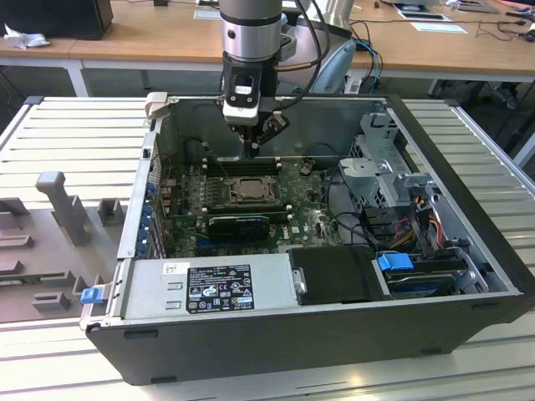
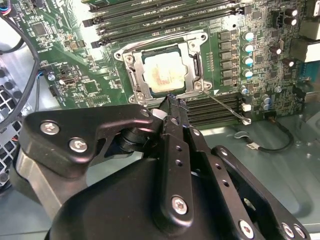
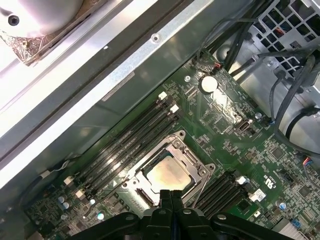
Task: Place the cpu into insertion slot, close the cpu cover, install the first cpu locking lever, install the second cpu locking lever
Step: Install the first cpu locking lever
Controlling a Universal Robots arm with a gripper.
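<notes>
The cpu (image 2: 162, 72) lies flat in the insertion slot (image 1: 249, 189), its silver top showing through the window of the cpu cover (image 2: 131, 75), which is down over it. In the first wrist view the cpu (image 3: 167, 175) and cover (image 3: 186, 150) sit just past my fingertips. One thin wire locking lever (image 2: 227, 107) sticks out sideways from the socket corner, unlatched. Another lever (image 2: 165, 39) lies along the socket's far edge. My gripper (image 2: 172, 102) is shut on nothing and hovers just above the socket's near edge; it also shows from the side (image 1: 253, 152) and from above (image 3: 171, 194).
Long black memory slots (image 2: 165, 15) flank the socket on both sides. A black expansion card (image 1: 241, 224) lies in front of the socket. The power supply (image 1: 209, 288), drive cage (image 1: 384, 180) and cables (image 1: 418, 225) fill the case. Case walls (image 1: 142, 192) surround the board.
</notes>
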